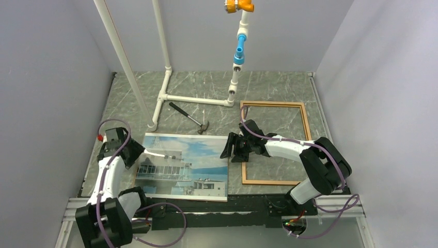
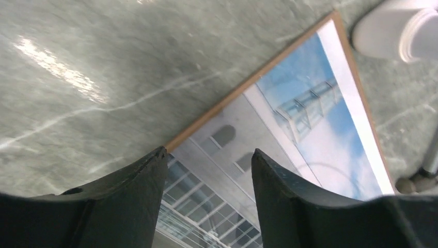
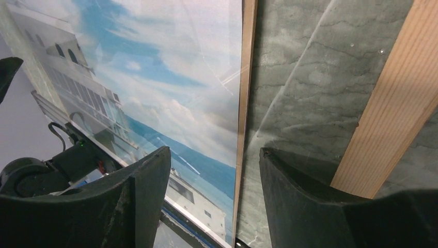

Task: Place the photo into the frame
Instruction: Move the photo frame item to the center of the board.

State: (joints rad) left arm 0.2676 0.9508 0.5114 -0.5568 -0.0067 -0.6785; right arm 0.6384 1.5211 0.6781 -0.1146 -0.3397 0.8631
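Bench (image 1: 289, 85), grey marbled top. The photo (image 1: 191, 170) lies flat, picture side up, at the near left, outside the frame (image 1: 271, 104) and just left of it. A strip of bare bench shows between the two. The frame lies flat at the right with nothing inside its rails.

Left tool (image 1: 142, 153) is low at the photo's left edge. From its wrist, the fingers (image 2: 134, 191) stand apart and grip nothing, and the edge of the print runs out from the gap. A thin brown strip (image 2: 248, 85) runs along that edge.

Right tool (image 1: 228, 147) is at the photo's right edge, between print and frame. It is also spread and released. One finger (image 3: 150, 181) is over the print, the other (image 3: 289, 181) over bare bench beside the frame's left rail.

Behind the photo are a hammer (image 1: 190, 118) and a white pipe stand (image 1: 193, 99), both well apart from the tools.
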